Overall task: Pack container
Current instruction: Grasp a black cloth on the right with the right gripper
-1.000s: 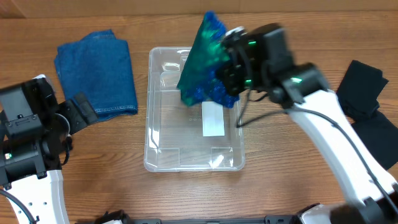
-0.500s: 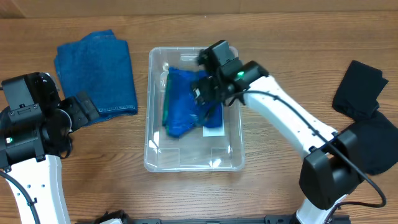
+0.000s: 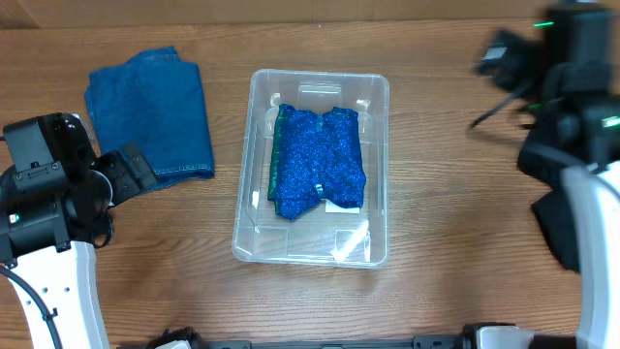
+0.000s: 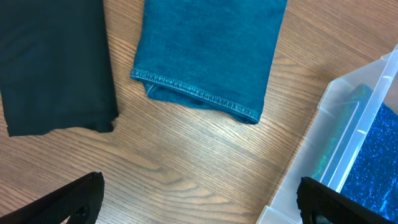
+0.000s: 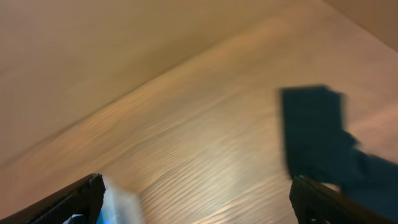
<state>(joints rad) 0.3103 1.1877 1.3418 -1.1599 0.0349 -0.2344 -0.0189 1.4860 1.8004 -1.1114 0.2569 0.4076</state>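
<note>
Though one blue cloth [image 3: 320, 160] lies in the container [image 3: 320, 76] | left gripper [image 4: 202, 202], right gripper [image 5: 199, 199] released, empty — denim [image 4: 208, 50] ahead of left unpacked.

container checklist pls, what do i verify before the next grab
1. Sparkly blue cloth lies fully inside the container: ok.
2. Right gripper open, empty and away from the container: ok.
3. Left gripper open and empty: ok.
4. Everything packed: not ok. The folded blue denim cloth lies on the table left of the container.
5. How the dark cloth lies for a grasp: cannot tell, the right wrist view is blurred.
6. Room left above the sparkly blue cloth: cannot tell.
</note>
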